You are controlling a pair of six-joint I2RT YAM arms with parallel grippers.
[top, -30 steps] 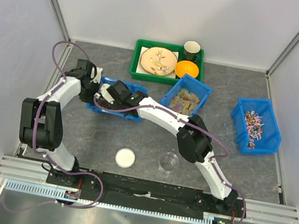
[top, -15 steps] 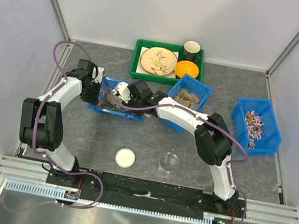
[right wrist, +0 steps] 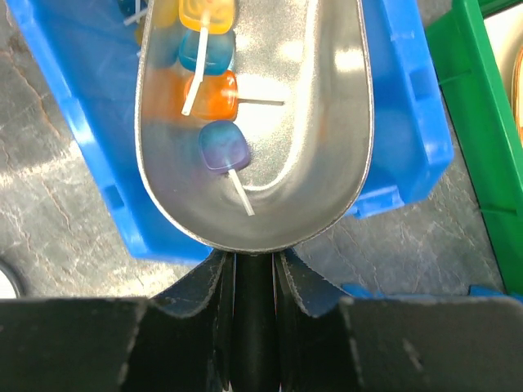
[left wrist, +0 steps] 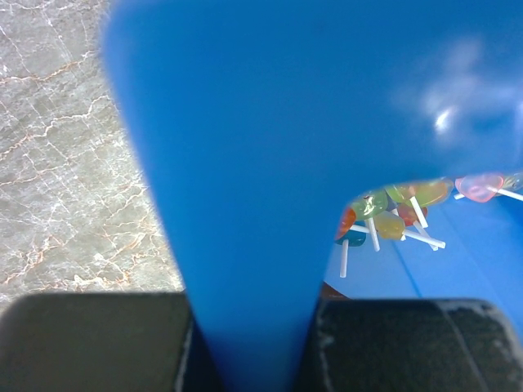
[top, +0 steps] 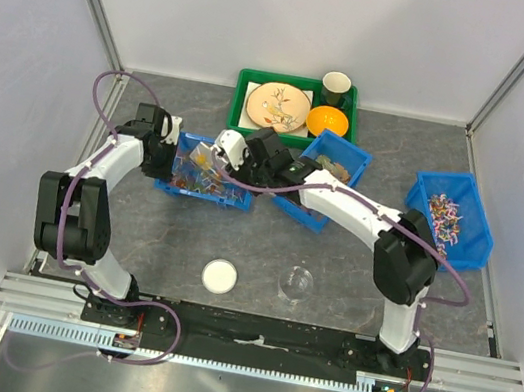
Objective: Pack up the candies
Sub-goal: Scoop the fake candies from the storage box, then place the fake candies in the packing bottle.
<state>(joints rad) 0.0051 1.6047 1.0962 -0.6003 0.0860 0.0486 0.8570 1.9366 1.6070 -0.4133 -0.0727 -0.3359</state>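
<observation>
Overhead: the left gripper point(top: 161, 153) pinches the bin point(top: 203, 194) wall, centre-left; the jar point(top: 295, 282) below looks empty, but the bin holds many candies. Left wrist: candies point(left wrist: 391, 217) lie inside, right of centre. Right wrist: the right gripper point(right wrist: 254, 273) clamps a scoop point(right wrist: 310, 139) carrying several candies.

No readable text, label or number appears anywhere.

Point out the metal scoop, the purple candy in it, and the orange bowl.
metal scoop point(right wrist: 319, 122): right wrist view, bare inner surface.
purple candy point(right wrist: 224, 147): right wrist view, middle of its head.
orange bowl point(top: 328, 121): top view, its inside.
</observation>
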